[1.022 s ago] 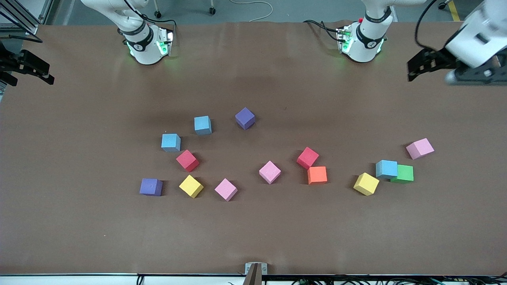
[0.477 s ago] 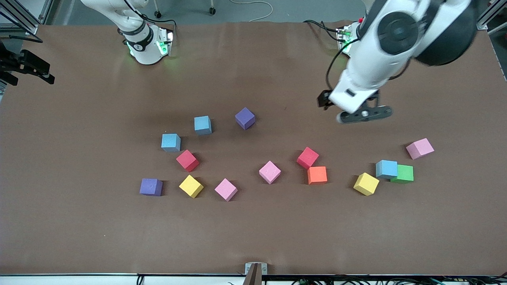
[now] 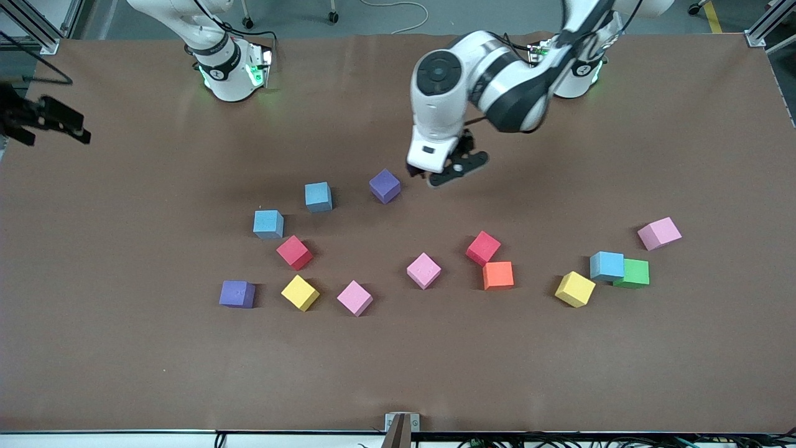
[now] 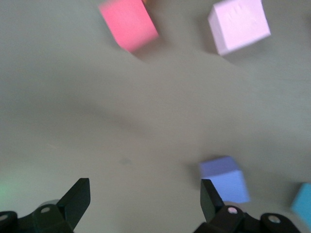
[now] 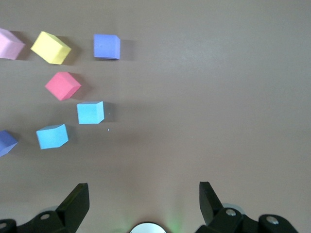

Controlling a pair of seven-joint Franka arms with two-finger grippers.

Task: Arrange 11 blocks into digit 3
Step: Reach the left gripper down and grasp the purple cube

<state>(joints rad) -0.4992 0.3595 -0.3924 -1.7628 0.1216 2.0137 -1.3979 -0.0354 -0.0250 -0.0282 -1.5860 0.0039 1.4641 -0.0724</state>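
Brown table [image 3: 124, 361] holds scattered blocks [image 3: 423, 270]; left gripper [image 3: 443, 173] and right gripper [image 3: 43, 118] hover, fingers spread.

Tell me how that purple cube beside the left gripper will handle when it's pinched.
The purple cube looks like matte foam, so it is probably light and may give slightly. Its flat faces should keep it from rolling, though a push could slide it. It sits skewed and apart from other blocks, so the open left gripper probably needs turning to match.
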